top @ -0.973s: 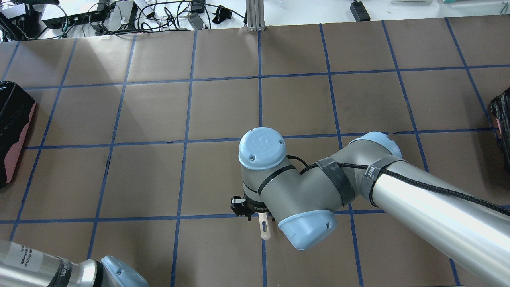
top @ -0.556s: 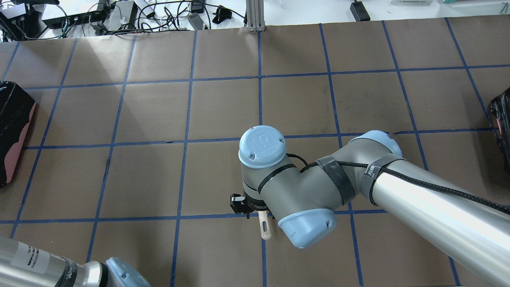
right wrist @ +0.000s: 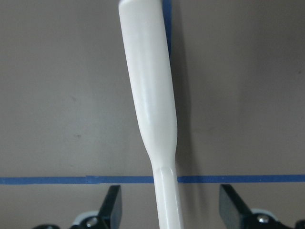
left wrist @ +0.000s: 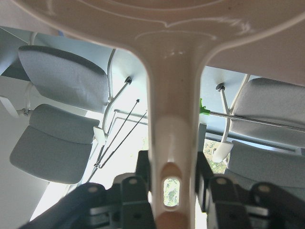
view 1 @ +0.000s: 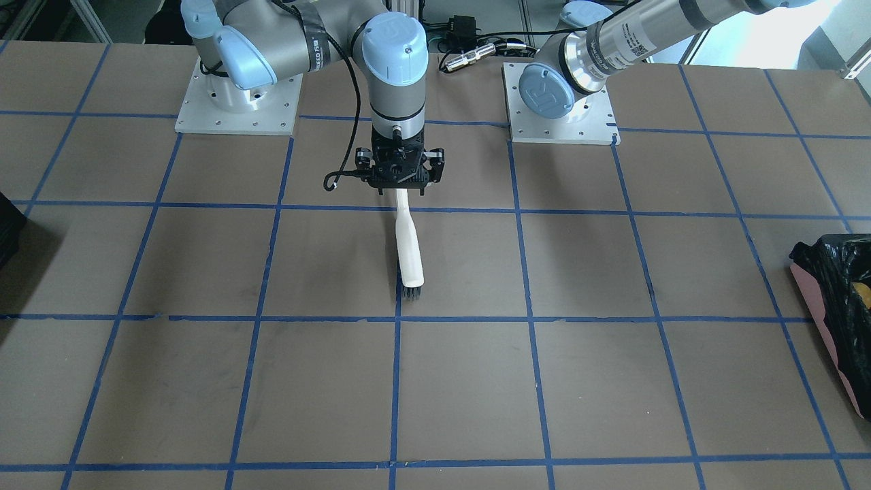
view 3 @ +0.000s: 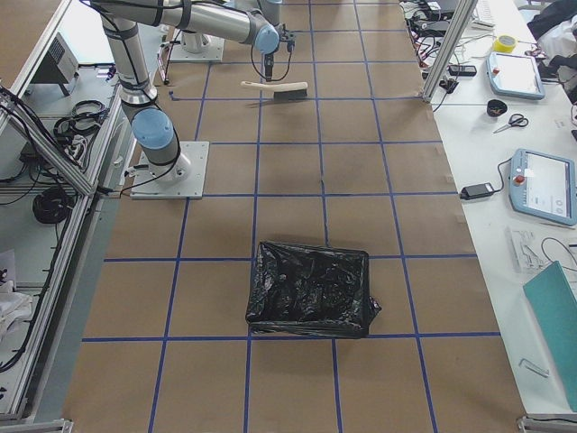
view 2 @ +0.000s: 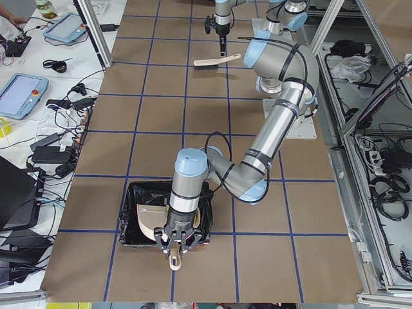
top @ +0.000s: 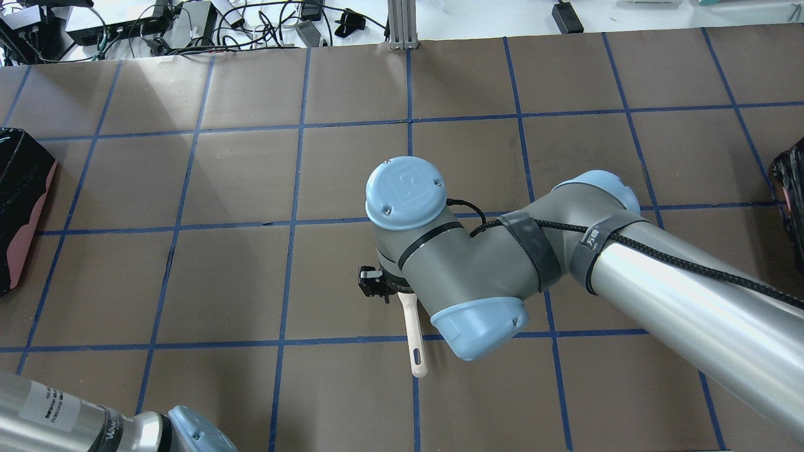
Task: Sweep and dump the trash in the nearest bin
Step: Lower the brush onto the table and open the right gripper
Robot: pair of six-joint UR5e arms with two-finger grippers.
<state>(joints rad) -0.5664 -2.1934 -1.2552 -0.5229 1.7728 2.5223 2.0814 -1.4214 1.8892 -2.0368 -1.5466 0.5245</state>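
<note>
My right gripper (view 1: 400, 189) hangs open over the handle of a white brush (view 1: 408, 245) that lies flat on the table. In the right wrist view its fingers (right wrist: 112, 205) stand wide apart, clear of the handle (right wrist: 150, 95). My left gripper (view 2: 175, 248) is shut on the handle of a cream dustpan (view 2: 149, 219) and holds it tipped over the pink-sided bin (view 2: 129, 215) with the black bag. The left wrist view shows the handle (left wrist: 172, 143) clamped between the fingers. A small yellow-brown patch (view 1: 861, 294) shows inside the bin (view 1: 813, 292); the rest of the trash is hidden.
The table is brown with a blue tape grid. A second black-bagged container (view 3: 311, 289) stands at the table's right end and shows at the edge of the overhead view (top: 791, 188). Cables and boxes (top: 157, 25) lie beyond the far edge.
My right wrist has moved away from the brush toward the far side, and more of the handle now shows. The brush has stayed in place. The left arm has barely shifted.
</note>
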